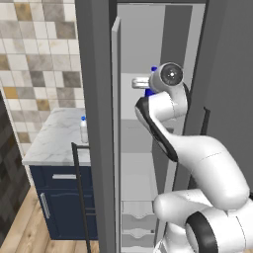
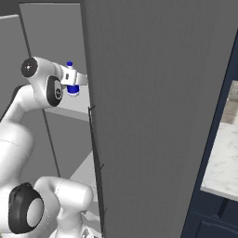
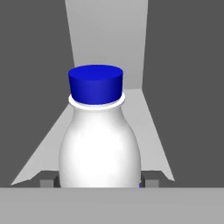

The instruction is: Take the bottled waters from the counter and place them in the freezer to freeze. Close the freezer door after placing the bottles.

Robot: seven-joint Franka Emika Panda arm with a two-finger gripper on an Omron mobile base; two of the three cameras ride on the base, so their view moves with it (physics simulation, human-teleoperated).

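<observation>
The freezer (image 1: pixel 148 148) is the biggest thing here, a tall dark grey appliance standing open, its pale grey shelves stepping down to white drawers (image 1: pixel 138 222) at the bottom. Its freezer door (image 1: pixel 96 123) is swung out toward the base cameras, edge on in the left base view, with a thin black bar handle (image 1: pixel 81 197) running down it; in the right base view another dark panel fills most of the middle. Left of the freezer stands the navy cabinet (image 1: pixel 66 202) with silver handles, topped by the marble tabletop (image 1: pixel 54 138), against a tiled wall (image 1: pixel 39 49). The white arm (image 1: pixel 197 158) reaches up into the freezer cavity at an upper shelf (image 2: pixel 69 104). The pincer (image 3: pixel 99 183) is clenched around the body of a whitish, blue-capped bottle (image 3: pixel 99 148), which stands upright between the two fingertips (image 3: pixel 47 183) over that light grey shelf, inside the freezer. The second bottle (image 1: pixel 84 129), small and blue-capped, stands upright on the tabletop close to the freezer door edge.
</observation>
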